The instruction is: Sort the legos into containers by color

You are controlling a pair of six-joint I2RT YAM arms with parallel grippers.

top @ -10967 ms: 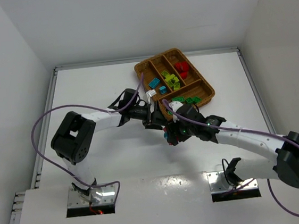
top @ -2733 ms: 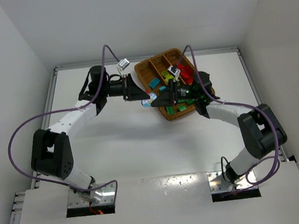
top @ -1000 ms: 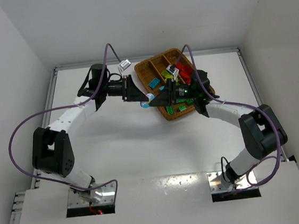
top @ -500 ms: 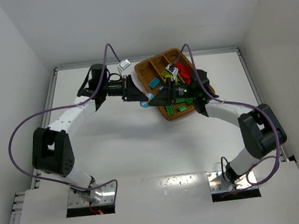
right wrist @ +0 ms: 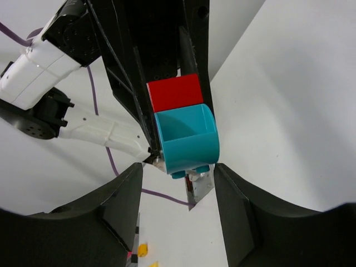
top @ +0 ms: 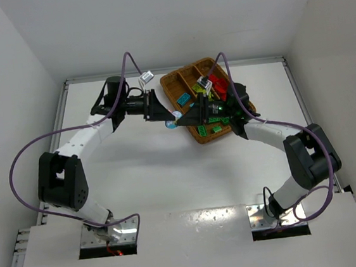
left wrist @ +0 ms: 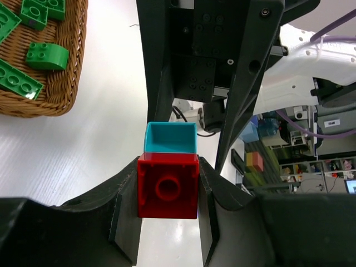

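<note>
Stuck pair, aloft just left of the brown woven wicker tray (top: 178, 73): small red studded plastic brick (left wrist: 168, 189) clamped in left gripper (left wrist: 168, 167), cyan-blue plastic brick (left wrist: 170, 137) attached. Right gripper (right wrist: 178, 170): jaws apart, straddling the cyan. Step, seemingly: separation. Next likely needs a pinch, then a straight pull.

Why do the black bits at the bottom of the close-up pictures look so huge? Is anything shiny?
Left wrist view: its own fingers sit right by the lens, so they loom large and dark, while the red lego is crisp; a green lego shows a small white glint. Right wrist view: the same looming fingers, with the cyan lego sharp.
</note>
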